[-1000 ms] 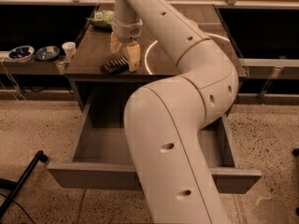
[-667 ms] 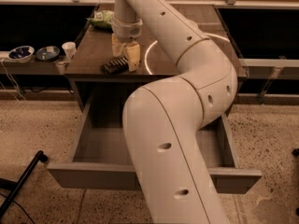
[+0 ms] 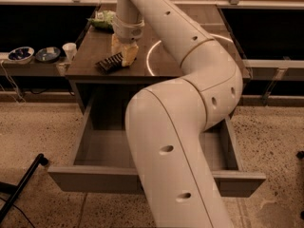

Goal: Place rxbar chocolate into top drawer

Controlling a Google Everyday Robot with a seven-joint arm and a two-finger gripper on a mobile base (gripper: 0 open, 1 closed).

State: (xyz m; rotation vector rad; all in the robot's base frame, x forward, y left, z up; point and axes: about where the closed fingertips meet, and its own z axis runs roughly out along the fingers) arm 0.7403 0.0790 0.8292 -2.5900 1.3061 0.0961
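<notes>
Although the top drawer (image 3: pixel 90 179) stands pulled open below, the rxbar chocolate (image 3: pixel 109 63) lies up on the desk (image 3: pixel 92 44), close to the front left edge. The gripper (image 3: pixel 124 56) hangs straight down at the bar's right end, touching it or nearly so (whether it is open or gripping the bar I cannot tell). The bar's long axis runs from lower left up to the right, toward the gripper. From there, I judge, the carry goes forward and down into the drawer.
</notes>
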